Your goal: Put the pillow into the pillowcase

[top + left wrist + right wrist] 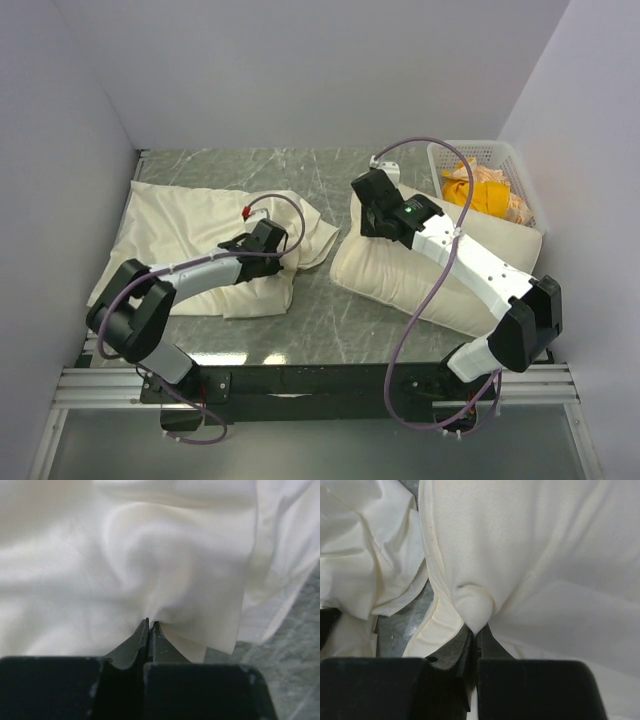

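In the top view, the pillowcase (180, 215) lies in the left half of the frame. It is spread wide, with its long axis running from the upper left toward the centre. The left gripper (283, 250) sits at its crumpled right end. The pillow (385, 275) lies in the right half, its long axis running left to right and tilted a little, partly under the right arm. The right gripper (366, 228) is at its upper left edge. A white basket (505, 160) holding an orange cloth (468, 188) stands in the upper right corner.

In the left wrist view, the pillowcase (175, 570) fills nearly the whole frame above the left gripper (149, 630). Its fingers are pressed together on a gathered fold of that cloth. Grey table (295, 650) shows at lower right.

In the right wrist view, the pillow (545, 555) fills the centre and right. The right gripper (476, 635) is clamped tight on a small pinch of its cover. The pillowcase (365, 555) lies at the upper left.
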You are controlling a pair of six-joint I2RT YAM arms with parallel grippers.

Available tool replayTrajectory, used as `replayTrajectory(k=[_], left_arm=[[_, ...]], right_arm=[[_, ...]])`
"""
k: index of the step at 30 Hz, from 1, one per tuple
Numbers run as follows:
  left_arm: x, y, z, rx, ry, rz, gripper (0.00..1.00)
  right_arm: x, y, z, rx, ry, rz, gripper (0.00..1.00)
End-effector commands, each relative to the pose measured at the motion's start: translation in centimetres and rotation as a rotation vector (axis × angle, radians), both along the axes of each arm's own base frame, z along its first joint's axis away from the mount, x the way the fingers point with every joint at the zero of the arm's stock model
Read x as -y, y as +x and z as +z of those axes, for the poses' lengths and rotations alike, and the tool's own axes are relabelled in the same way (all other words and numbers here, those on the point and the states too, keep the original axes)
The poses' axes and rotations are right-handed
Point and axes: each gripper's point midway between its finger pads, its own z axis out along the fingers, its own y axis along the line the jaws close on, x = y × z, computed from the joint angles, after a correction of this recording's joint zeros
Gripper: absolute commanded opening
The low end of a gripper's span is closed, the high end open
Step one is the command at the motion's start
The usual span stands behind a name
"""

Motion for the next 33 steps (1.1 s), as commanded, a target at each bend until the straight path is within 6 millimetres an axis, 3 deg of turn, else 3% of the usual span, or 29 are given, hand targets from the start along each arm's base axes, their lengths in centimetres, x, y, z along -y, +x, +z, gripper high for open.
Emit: replayTrajectory(k=[1, 5, 8, 14, 15, 18, 24, 29, 32, 33], left_arm=[[1.6, -0.2, 2.9, 0.045, -0.114, -0.043, 0.02], [1.8, -0.6, 4.4, 0.071, -0.153, -0.060, 0.08], [2.0, -0.8, 5.8, 0.096, -0.177, -0.086, 0.19], [2.1, -0.8, 7.5, 0.126, -0.168, -0.128, 0.51], [2.4, -0.7, 7.9, 0.134, -0.173, -0.144, 0.60], [3.7, -0.8, 8.2, 0.130, -0.160, -0.230, 0.72], [6.5, -0.4, 6.2, 0.063, 0.058, -0.338, 0.77], [6.8, 0.5, 3.3, 0.023, 0.203, -0.331, 0.78], [6.5, 1.0, 2.3, 0.015, 0.255, -0.313, 0.75], [6.4, 1.2, 2.2, 0.017, 0.265, -0.307, 0.69]], right_arm=[[-2.3, 0.8, 0.6, 0.046, 0.046, 0.043, 0.00], [-2.4, 0.7, 0.3, 0.047, 0.057, 0.053, 0.00], [-2.2, 0.6, 0.4, 0.048, 0.055, 0.054, 0.00], [-1.8, 0.4, 1.3, 0.064, 0.054, 0.044, 0.00], [-1.7, 0.4, 1.3, 0.064, 0.050, 0.041, 0.00], [-1.3, 0.4, 1.3, 0.068, 0.038, 0.029, 0.00], [-0.9, 0.2, 1.4, 0.073, 0.035, 0.013, 0.00], [-0.2, -0.3, 1.3, 0.074, 0.023, 0.003, 0.00], [0.0, -0.6, 1.4, 0.080, 0.035, 0.003, 0.00], [0.1, -0.7, 1.5, 0.082, 0.038, 0.003, 0.00]])
